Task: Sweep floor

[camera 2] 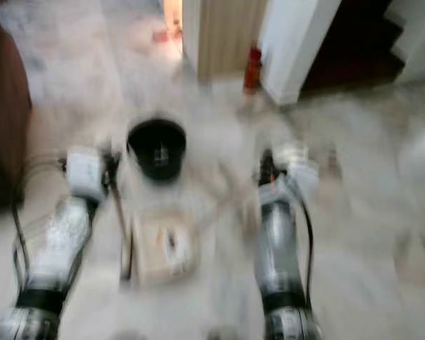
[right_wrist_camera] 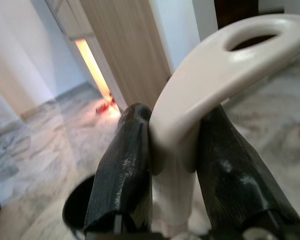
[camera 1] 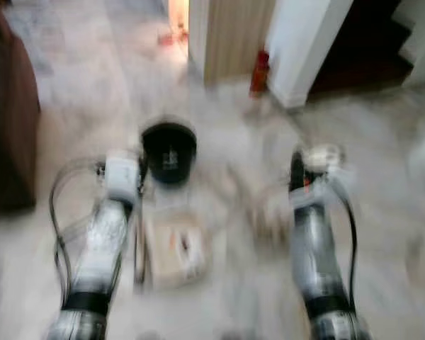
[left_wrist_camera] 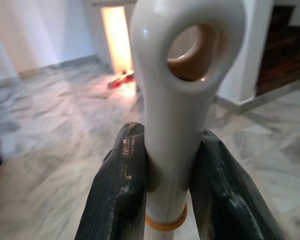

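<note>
Your left gripper [left_wrist_camera: 167, 195] is clamped on a cream handle [left_wrist_camera: 177, 95] with a round hanging hole at its tip and an orange ring low on the shaft; both black fingers [left_wrist_camera: 117, 195] press its sides. Your right gripper [right_wrist_camera: 172, 170] pinches a second cream handle [right_wrist_camera: 215, 80] that curves over into a slotted loop. The blurred head views supply what the wrist cameras miss: both silver arms reach forward over a pale marble floor [camera 1: 219, 297], with a beige dustpan [camera 1: 176, 255] lying between them (contents cannot be told). Just beyond stands a black bin [camera 1: 169, 152], its inside dark. A red canister [camera 1: 259, 72] leans by the white wall
</note>
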You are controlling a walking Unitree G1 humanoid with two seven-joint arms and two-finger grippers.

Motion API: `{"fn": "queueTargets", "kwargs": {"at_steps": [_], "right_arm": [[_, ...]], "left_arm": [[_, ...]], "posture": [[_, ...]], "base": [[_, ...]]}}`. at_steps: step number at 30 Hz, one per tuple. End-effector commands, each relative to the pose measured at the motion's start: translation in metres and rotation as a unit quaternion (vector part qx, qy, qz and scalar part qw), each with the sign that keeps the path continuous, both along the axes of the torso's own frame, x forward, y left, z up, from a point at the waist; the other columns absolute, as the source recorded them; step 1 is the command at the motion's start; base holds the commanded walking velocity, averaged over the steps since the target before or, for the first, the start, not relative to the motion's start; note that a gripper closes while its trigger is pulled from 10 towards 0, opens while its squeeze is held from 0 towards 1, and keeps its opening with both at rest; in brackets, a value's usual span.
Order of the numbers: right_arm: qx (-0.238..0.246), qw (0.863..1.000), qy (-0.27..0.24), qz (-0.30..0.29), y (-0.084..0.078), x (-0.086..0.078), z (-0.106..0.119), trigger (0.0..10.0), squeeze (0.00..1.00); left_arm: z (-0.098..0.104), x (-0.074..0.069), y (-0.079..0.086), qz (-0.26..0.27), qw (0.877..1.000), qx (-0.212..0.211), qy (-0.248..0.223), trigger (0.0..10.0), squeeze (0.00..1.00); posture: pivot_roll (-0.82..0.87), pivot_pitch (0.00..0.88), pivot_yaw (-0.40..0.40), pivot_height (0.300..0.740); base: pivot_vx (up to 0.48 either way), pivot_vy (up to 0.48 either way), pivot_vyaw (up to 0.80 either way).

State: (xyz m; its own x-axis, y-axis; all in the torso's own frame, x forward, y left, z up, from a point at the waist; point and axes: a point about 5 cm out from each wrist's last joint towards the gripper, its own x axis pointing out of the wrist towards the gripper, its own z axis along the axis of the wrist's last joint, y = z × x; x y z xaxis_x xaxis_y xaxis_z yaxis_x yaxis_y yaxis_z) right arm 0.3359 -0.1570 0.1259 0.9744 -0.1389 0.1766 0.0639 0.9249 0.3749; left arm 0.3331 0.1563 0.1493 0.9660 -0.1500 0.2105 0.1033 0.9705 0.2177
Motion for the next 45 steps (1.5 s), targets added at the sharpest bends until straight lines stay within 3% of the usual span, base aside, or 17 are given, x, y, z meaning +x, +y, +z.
{"fn": "queueTargets", "kwargs": {"at_steps": [1, 7, 27, 45], "right_arm": [[0.005, 1.000, -0.027, 0.001, 0.001, 0.002, 0.013, 10.0, 0.00], [0.009, 0.999, -0.042, 0.002, 0.000, 0.005, 0.024, 10.0, 0.00], [0.028, 0.999, -0.046, 0.004, 0.000, 0.005, 0.030, 10.0, 0.00], [0.069, 0.988, -0.135, -0.002, -0.006, 0.010, 0.086, 10.0, 0.00]], "left_arm": [[0.009, 0.000, 0.002, 0.000, 1.000, -0.006, -0.021, 10.0, 0.00], [0.009, 0.000, 0.002, 0.002, 1.000, -0.005, -0.020, 10.0, 0.00], [0.008, 0.000, 0.003, 0.000, 1.000, -0.008, -0.021, 10.0, 0.00], [0.006, -0.002, -0.001, -0.008, 1.000, -0.010, -0.020, 10.0, 0.00]], "posture": [[0.20, 0.132, -0.108, 0.740], [0.20, 0.133, -0.110, 0.740], [0.20, 0.135, -0.112, 0.740], [0.20, 0.089, -0.109, 0.740]], "base": [[0.356, 0.000, 0.00], [0.356, 0.000, 0.00], [0.280, 0.000, 0.00], [0.000, 0.000, 0.00]]}}
